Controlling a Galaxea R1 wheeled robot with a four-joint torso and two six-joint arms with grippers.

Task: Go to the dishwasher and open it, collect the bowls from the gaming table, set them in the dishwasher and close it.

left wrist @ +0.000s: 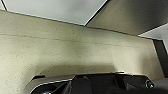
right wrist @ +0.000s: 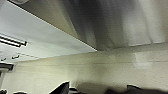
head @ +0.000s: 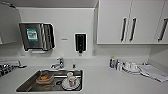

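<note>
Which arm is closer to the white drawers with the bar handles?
Likely right: its wrist camera sees the drawer handles. The left wrist camera sees a plain white panel across the floor. Not certain.

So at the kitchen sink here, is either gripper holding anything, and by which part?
Cannot be told: both wrist views show floor and cabinet fronts, with no object visibly gripped.

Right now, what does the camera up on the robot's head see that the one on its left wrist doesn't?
The head view alone has the kitchen counter, a steel sink holding a cup on a plate, the tap, a paper towel dispenser and white wall cupboards. The left wrist view alone has a speckled beige floor and dark robot parts. Both share pale cabinet-like surfaces, but I can't match any object across them.
</note>
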